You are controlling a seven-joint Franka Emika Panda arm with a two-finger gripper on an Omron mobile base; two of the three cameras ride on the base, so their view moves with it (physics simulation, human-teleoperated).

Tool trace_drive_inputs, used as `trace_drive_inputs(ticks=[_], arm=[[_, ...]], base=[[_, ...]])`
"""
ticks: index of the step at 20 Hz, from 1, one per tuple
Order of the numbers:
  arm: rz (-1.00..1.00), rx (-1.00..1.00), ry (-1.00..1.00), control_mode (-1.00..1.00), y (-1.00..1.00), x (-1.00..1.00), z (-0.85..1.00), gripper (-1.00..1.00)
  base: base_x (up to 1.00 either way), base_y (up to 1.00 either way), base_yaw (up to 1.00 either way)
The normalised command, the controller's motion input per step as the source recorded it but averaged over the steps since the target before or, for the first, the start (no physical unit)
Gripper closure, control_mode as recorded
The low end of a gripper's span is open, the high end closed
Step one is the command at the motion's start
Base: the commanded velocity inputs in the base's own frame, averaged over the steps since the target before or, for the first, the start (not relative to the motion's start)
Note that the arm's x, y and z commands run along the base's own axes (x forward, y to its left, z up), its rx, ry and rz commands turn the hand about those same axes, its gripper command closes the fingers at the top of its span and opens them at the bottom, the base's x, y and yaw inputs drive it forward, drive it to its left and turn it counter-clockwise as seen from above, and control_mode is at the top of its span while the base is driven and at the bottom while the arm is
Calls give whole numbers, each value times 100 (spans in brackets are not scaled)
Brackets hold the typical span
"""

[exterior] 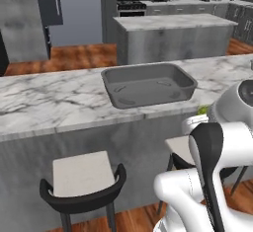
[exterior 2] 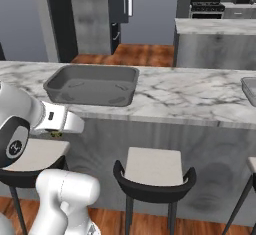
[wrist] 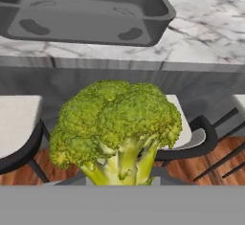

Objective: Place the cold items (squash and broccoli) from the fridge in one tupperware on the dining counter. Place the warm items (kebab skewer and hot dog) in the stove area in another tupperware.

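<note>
A white robot arm is carrying a head of broccoli (wrist: 117, 130) toward the marble worktop (exterior: 44, 105) in a simulated kitchen, the jaws clamped on its pale stalk so that the green crown is sitting right in front of them. Ahead of the jaws and higher up, a grey tupperware (wrist: 83, 11) is lying on the worktop, and as far as can be seen it is holding nothing yet. A sliver of green is also peeking out beside the arm's wrist in the left base view.

The job looks to be in an early stretch: the broccoli is out of the fridge and on its way, but it is not yet in the container, and no squash is lying in the tupperware either. A second grey tupperware (exterior 2: 250, 90) is waiting on the same worktop, well off to the right of the jaws, also without visible contents. The kebab skewer and hot dog from the stove area appear to be still left to do.

Below the jaws, black-framed stools (exterior 2: 152, 171) with pale seats are lining the near side of the worktop over a wooden floor (exterior: 79, 58). Beyond the tupperware, a marble island (exterior: 173, 36) is standing mid-room, with a stove (exterior: 131, 6) against the far wall.
</note>
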Motion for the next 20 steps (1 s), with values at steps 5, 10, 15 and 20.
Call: trace_drive_inputs(ticks=[5, 10, 15, 20], arm=[[-3, 0, 1, -100, 0, 12, 33, 100], [-6, 0, 2, -100, 0, 30, 100, 100], [-8, 0, 14, -100, 2, 56, 94, 100], [-2, 0, 24, -100, 2, 82, 14, 100]], base=[[28, 8, -14], [0, 0, 0], [0, 0, 0], [0, 0, 0]])
